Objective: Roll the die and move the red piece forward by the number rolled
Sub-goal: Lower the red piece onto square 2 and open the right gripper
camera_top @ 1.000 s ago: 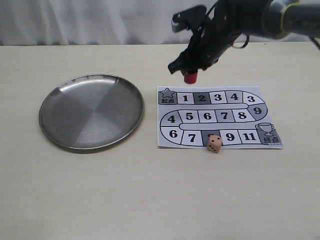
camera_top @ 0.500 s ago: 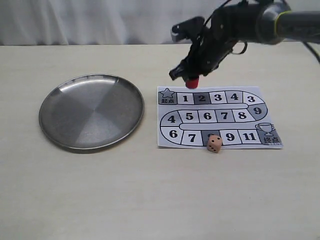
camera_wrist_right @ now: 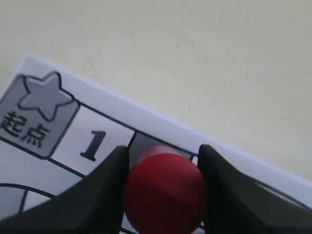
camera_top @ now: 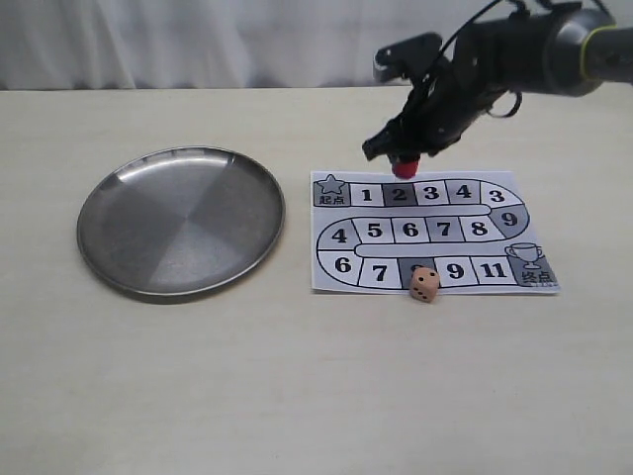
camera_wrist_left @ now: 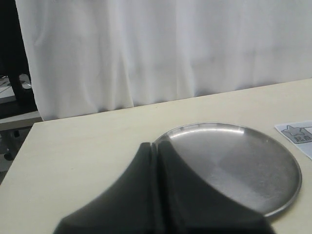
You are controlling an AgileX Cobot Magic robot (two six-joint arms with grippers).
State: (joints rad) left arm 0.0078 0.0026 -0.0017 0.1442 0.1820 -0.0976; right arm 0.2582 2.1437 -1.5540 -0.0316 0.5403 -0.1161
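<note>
My right gripper point(camera_top: 404, 158) is shut on the red piece point(camera_top: 404, 168) and holds it just above the paper board point(camera_top: 435, 236), over the dark square marked 2. In the right wrist view the red piece point(camera_wrist_right: 163, 192) fills the gap between both black fingers point(camera_wrist_right: 105, 185), with squares 1 and the star to one side. The pale die point(camera_top: 425, 285) rests at the board's near edge by squares 8 and 9, dark pips showing. The left gripper point(camera_wrist_left: 157, 148) is shut and holds nothing, near the metal plate point(camera_wrist_left: 273, 170).
A round metal plate point(camera_top: 181, 222) lies on the table left of the board. A white curtain hangs behind the table's far edge.
The right gripper has carried the red piece rightward, from past the board's far edge above square 1 to over square 2. The die, plate and left gripper have not moved.
</note>
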